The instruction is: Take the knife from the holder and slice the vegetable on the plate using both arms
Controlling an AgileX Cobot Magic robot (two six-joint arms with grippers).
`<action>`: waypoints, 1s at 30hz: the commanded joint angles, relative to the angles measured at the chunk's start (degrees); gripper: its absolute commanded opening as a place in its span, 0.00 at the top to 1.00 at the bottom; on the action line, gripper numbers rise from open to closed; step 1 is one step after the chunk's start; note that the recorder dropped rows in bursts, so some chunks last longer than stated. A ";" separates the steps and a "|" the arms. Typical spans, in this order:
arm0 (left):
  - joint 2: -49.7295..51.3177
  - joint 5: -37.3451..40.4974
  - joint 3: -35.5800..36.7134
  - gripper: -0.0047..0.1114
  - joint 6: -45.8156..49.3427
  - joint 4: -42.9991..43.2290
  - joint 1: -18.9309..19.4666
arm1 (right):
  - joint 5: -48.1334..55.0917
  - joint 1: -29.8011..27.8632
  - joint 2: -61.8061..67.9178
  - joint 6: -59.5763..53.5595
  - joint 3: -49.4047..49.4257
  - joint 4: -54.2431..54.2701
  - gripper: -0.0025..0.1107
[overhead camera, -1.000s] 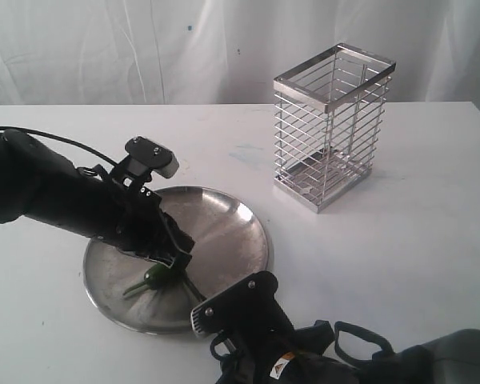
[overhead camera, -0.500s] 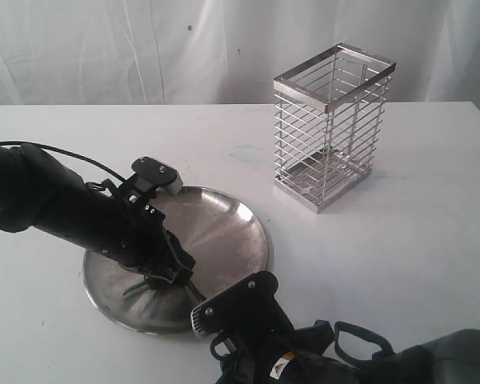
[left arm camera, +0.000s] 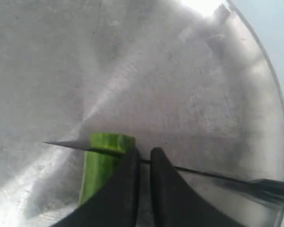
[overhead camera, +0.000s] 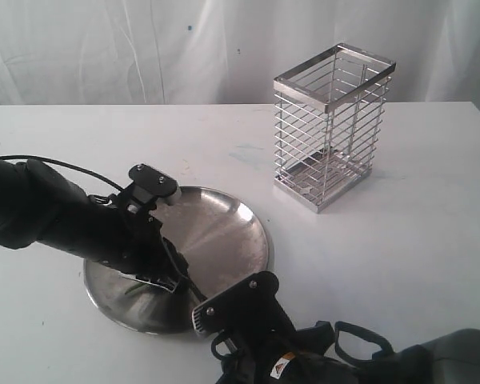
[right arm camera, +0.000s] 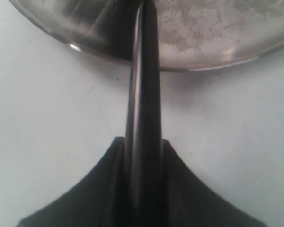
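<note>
Far left, the left arm [overhead camera: 40, 212] reaches down onto the plate [overhead camera: 232, 232], which sits on the white table [overhead camera: 416, 240]. The left gripper [left arm camera: 143, 158] is down near the plate's surface with its fingers [left arm camera: 125, 189] pulled nearly together. There's only a slim gap and nothing I can see in it.

The vegetable [left arm camera: 100, 170], a green chili, lies on the plate right up against one of those fingers, beside it rather than between them. Can't tell if it's actually pinned.

The knife [left arm camera: 213, 176] lies across the chili close to its flat end. Its thin black blade runs over the plate and the tip pokes out just past the pepper.

Further right along the near edge, the right gripper [right arm camera: 142, 142] is clamped on the knife's handle. It sits just off the plate's rim, over bare table.

Way over on the right and further back, the holder [overhead camera: 332, 128] stands upright, well apart from the plate.
</note>
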 commanded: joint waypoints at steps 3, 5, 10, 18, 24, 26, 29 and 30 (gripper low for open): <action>-5.49 -3.05 0.27 0.82 0.52 1.27 -0.13 | -0.84 -0.17 -0.16 -0.65 -0.09 0.00 0.98; -6.01 -2.53 0.27 0.82 0.52 1.27 -0.13 | -0.84 -0.17 -0.16 -0.65 -0.25 0.00 0.98; -6.01 -0.63 1.35 0.82 0.52 2.01 -0.13 | -0.41 -0.17 -0.16 -0.65 -0.84 0.38 0.98; -6.01 -6.36 6.01 0.79 0.52 2.96 -0.13 | 0.14 -0.29 -0.16 -1.84 -2.37 0.38 0.98; -5.90 -7.86 6.93 0.73 0.52 2.96 -0.13 | 1.80 -2.54 0.31 -2.07 -2.90 0.27 0.98; -5.80 -7.86 6.93 0.73 0.52 2.96 -0.13 | 2.40 -2.54 0.31 -2.37 -3.20 0.04 0.98; -5.80 -7.86 6.93 0.73 0.52 2.96 -0.13 | 2.98 -2.54 0.31 -4.99 -4.61 0.04 0.98; -5.80 -7.86 6.93 0.73 0.52 2.96 -0.13 | 3.12 -2.54 0.31 -5.55 -5.08 0.04 0.98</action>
